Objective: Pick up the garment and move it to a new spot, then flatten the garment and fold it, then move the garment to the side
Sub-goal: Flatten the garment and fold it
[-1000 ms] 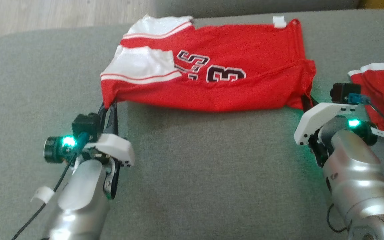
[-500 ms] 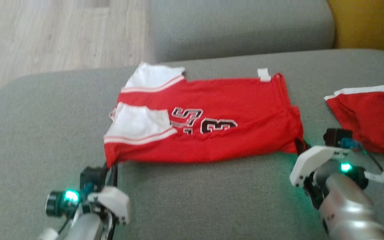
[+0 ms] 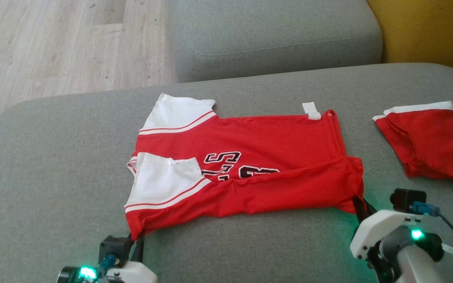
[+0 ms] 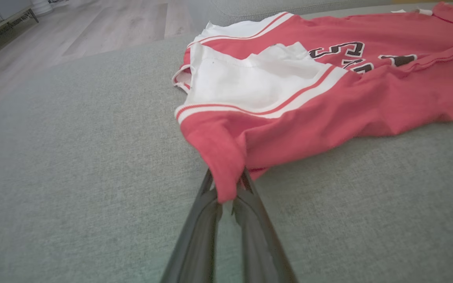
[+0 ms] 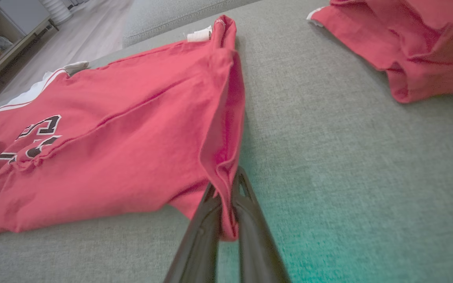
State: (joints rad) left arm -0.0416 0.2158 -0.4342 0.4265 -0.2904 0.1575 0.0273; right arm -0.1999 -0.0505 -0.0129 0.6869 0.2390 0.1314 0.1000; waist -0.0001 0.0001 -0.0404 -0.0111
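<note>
A red jersey (image 3: 258, 165) with white sleeves and black lettering lies spread on the grey sofa seat (image 3: 53, 157). Its near edge is folded over, covering the lower half of the lettering. My left gripper (image 3: 136, 235) is shut on the jersey's near left corner (image 4: 226, 173), low on the cushion. My right gripper (image 3: 359, 204) is shut on the near right corner (image 5: 226, 184). Both wrist views show red cloth pinched between the dark fingers.
A second red garment (image 3: 427, 141) with a white band lies at the right of the seat, also seen as the red garment (image 5: 415, 51) beyond my right gripper. The sofa back (image 3: 273, 35) rises behind. Wooden floor (image 3: 53, 43) lies to the far left.
The head camera has tilted up, so the picture shifted down. Both grippers have drawn the jersey's near edge toward me and lowered it; the cloth folds over part of the lettering.
</note>
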